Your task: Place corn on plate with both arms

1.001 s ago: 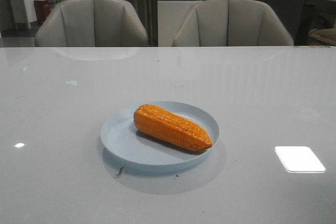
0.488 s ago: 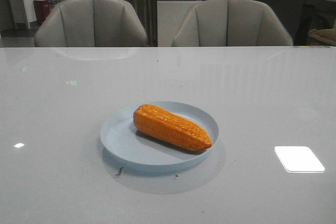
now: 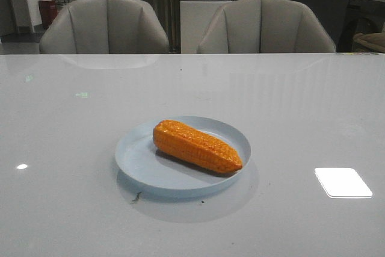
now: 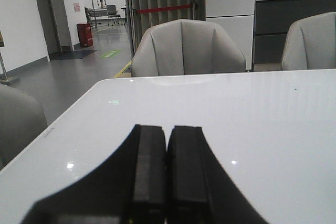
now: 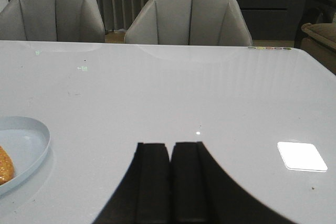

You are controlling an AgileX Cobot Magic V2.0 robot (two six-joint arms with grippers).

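Corn [image 3: 197, 146] lying diagonally in plate [image 3: 141, 164], left gripper [image 4: 167, 179] and right gripper [image 5: 170, 184] – both apparently closed, empty

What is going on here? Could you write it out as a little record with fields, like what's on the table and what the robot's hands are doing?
Table: glossy pale table
Plate: round pale blue plate, near the table's middle
Corn: orange cob lying inside the plate, tapered end toward the robot's right
Left gripper: shut, empty, over bare table
Right gripper: shut, empty, to the right of the plate
Contact: neither gripper touches the corn
Background: two grey chairs behind the table
Task state: the corn appears placed
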